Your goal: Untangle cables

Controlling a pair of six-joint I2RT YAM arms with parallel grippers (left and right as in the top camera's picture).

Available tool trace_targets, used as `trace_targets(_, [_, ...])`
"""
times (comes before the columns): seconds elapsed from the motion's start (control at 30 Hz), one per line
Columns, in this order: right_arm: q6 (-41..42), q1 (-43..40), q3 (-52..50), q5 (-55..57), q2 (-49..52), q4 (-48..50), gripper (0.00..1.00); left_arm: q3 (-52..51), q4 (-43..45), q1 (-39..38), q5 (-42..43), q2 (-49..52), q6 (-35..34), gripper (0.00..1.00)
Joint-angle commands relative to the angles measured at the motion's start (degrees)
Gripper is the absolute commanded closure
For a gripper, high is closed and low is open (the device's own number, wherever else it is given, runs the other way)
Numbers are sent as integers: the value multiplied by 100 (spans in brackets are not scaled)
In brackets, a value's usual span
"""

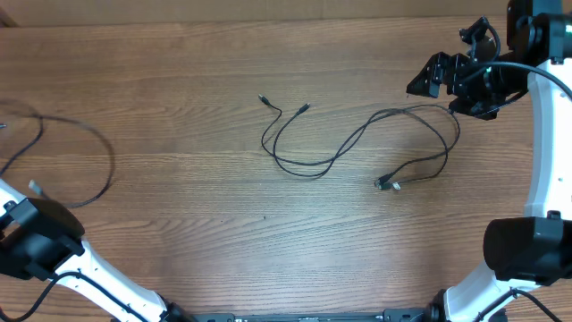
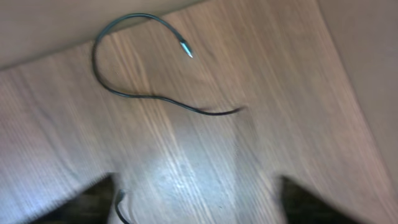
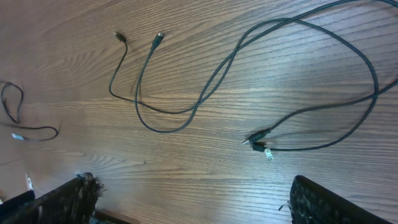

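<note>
Two thin black cables lie together mid-table. Their small plug tips rest at the upper left. They curve right into a wide loop and end at plugs. The right wrist view shows them too. A third black cable lies apart at the far left, and its silvery tip shows in the left wrist view. My right gripper hovers at the loop's upper right, open and empty. My left gripper is open and empty, near the left cable.
The wooden table ends at a far edge along the top. My own thicker black arm wires run along the right arm. The white arm bases stand at the front left and front right.
</note>
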Motion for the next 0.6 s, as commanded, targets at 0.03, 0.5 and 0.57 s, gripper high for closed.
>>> trace_targets(0.03, [-48, 33, -17, 101, 11, 24, 4, 50, 2, -13, 557, -188, 264, 0])
trace_targets(0.5, [9, 33, -17, 101, 11, 133, 0, 48, -592, -2024, 1001, -1808, 765, 1])
trace_targets(0.57, [24, 33, -17, 79, 11, 192, 0, 37, -588, -2741, 1362, -1764, 870, 1])
